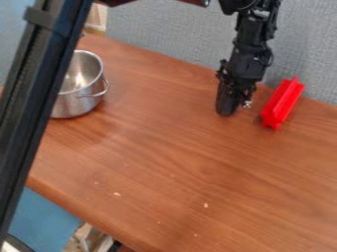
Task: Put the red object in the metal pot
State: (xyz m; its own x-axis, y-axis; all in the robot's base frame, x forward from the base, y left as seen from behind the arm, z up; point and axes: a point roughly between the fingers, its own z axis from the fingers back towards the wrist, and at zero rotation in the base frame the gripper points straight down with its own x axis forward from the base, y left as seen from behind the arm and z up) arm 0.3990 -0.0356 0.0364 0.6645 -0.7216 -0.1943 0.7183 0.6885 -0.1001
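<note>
The red object [282, 102] is a small bright red bar lying on the wooden table at the right, near the back edge. My gripper [230, 108] hangs just left of it, pointing down, its dark fingers shut with nothing between them and a small gap to the bar. The metal pot [77, 83] stands at the far left of the table, shiny and round, partly hidden behind the black arm link in the foreground.
A thick black arm link [39, 108] crosses the left of the view diagonally. The brown wooden table [171, 167] ends at a front edge running down to the lower right. A grey wall stands behind.
</note>
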